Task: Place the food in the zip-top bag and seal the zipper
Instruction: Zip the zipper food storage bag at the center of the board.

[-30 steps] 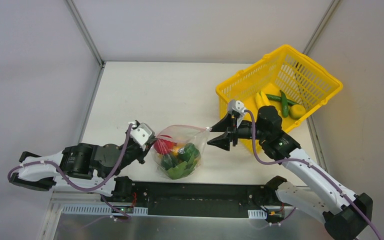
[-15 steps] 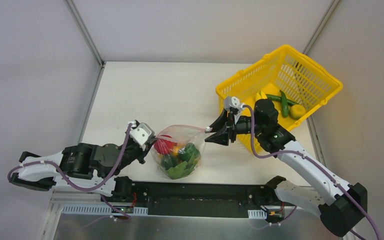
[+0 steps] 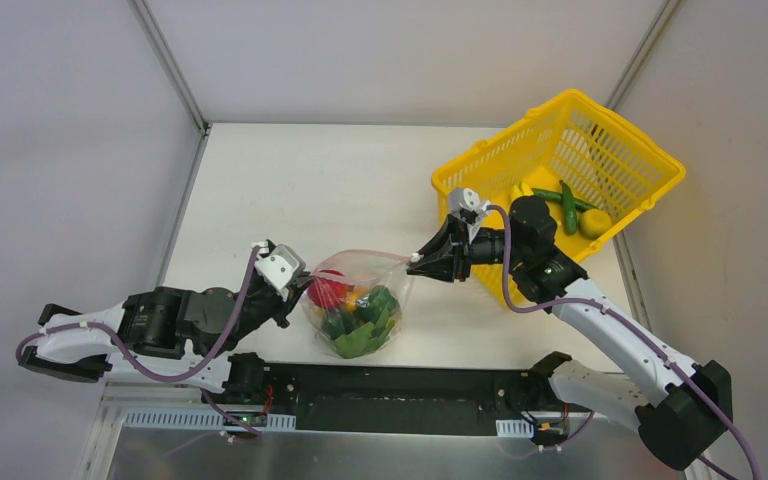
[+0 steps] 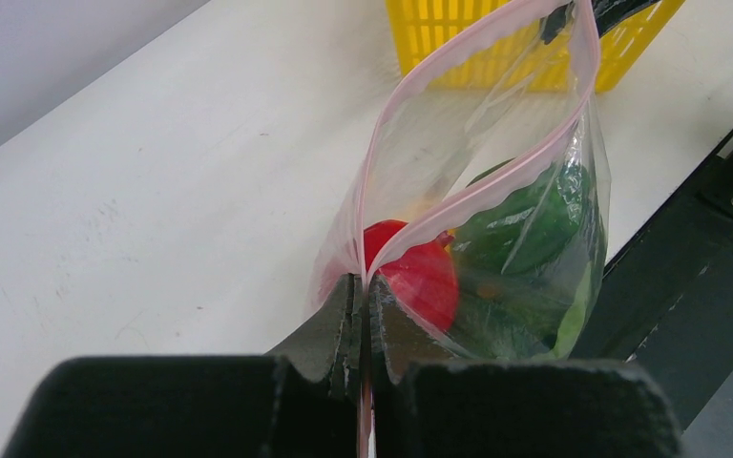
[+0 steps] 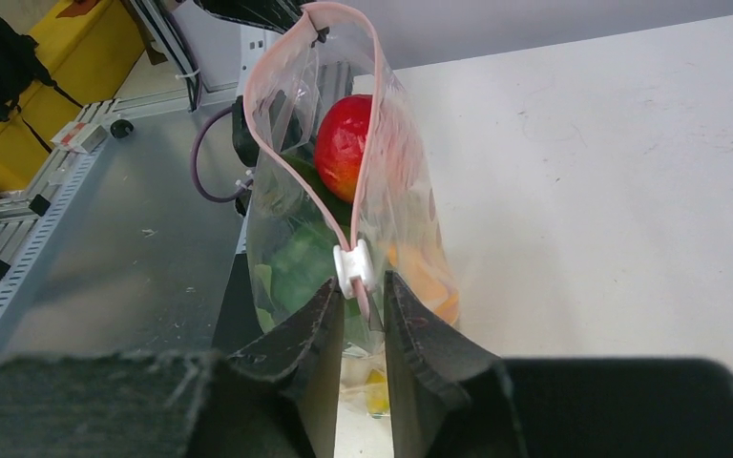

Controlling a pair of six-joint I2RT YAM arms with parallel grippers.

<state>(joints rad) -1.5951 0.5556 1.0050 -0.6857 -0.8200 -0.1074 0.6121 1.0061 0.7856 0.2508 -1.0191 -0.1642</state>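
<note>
The zip-top bag (image 3: pixel 360 300) stands upright near the table's front edge, its mouth gaping. Inside it are a red tomato (image 4: pixel 425 277), a green bell pepper (image 4: pixel 525 229) and an orange piece (image 5: pixel 420 277). My left gripper (image 4: pixel 363 281) is shut on the left end of the pink zipper (image 4: pixel 372 172). My right gripper (image 5: pixel 360 280) is at the bag's right end. Its jaws stand a narrow gap apart on either side of the strip, just behind the white slider (image 5: pixel 355 267). From above, the left gripper (image 3: pixel 300 290) and right gripper (image 3: pixel 415 262) flank the bag.
A yellow mesh basket (image 3: pixel 560 160) sits tilted at the back right, just behind my right arm. It holds slim green pods (image 3: pixel 568 205), a yellow banana bunch (image 3: pixel 520 198) and a yellow-green piece (image 3: pixel 593 222). A black rail (image 3: pixel 410 385) runs along the near edge below the bag.
My right gripper has moved left up to the bag's right corner, and its jaws have narrowed around the zipper end. The left gripper and the bag have stayed put.
</note>
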